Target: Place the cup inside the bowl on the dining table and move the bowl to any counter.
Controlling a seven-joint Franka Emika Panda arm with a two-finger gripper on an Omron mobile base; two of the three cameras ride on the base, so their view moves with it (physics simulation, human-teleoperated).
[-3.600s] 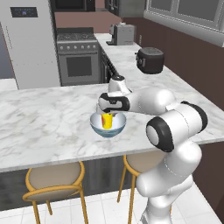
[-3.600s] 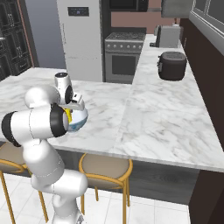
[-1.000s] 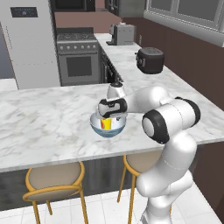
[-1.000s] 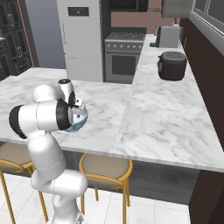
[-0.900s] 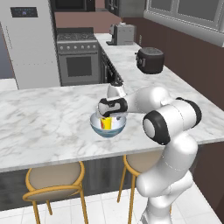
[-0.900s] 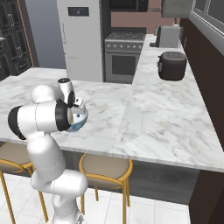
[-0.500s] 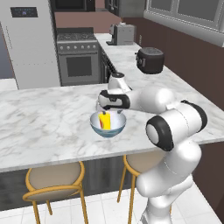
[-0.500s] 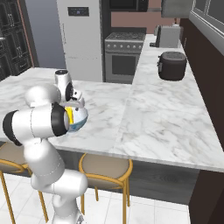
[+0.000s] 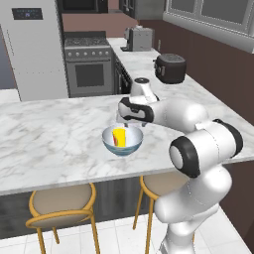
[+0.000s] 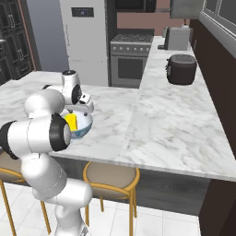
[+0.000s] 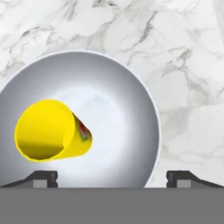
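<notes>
Yellow cup (image 11: 50, 130), red mark, upright in bowl (image 11: 131, 105).

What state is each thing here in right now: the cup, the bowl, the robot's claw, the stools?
Cup: inside the bowl, standing upright on the bowl's bottom, let go.
Bowl: upright on the dining table, holding the cup, not gripped.
Gripper: open, just above the bowl, holding nothing.
Stools: tucked under the table edge, unoccupied.
Rice cooker: lid closed, on the counter.

yellow cup (image 11: 48, 130) red-marked, bowl (image 11: 131, 109) white inside
</notes>
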